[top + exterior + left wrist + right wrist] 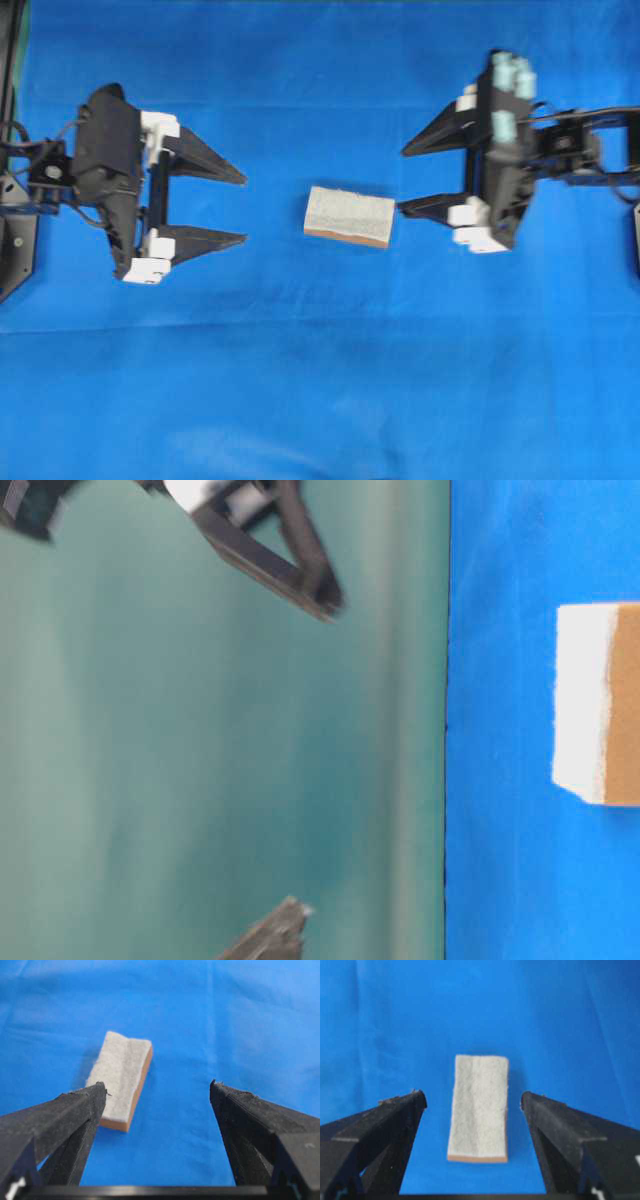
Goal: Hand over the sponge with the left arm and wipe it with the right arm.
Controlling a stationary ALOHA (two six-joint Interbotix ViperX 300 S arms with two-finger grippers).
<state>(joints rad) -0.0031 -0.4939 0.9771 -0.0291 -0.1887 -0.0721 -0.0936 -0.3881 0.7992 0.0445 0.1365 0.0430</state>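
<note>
The sponge (349, 216) lies flat on the blue cloth midway between both arms, pale scouring face up over a thin orange-tan layer. My left gripper (245, 209) is open to its left, tips pointing at it with a gap of cloth between. In the left wrist view the sponge (122, 1077) sits ahead and left of centre, partly behind the left fingertip, and the gripper (157, 1085) holds nothing. My right gripper (400, 180) is open at the sponge's right end, its lower tip close to the sponge. The right wrist view shows the sponge (479, 1107) lengthwise between the spread fingers of the gripper (473, 1093), untouched.
The blue cloth (320, 400) covers the whole work surface. The table-level view is turned sideways, with a teal backdrop (200, 740), the cloth edge, the sponge's end (600, 705) and two black finger parts (290, 560).
</note>
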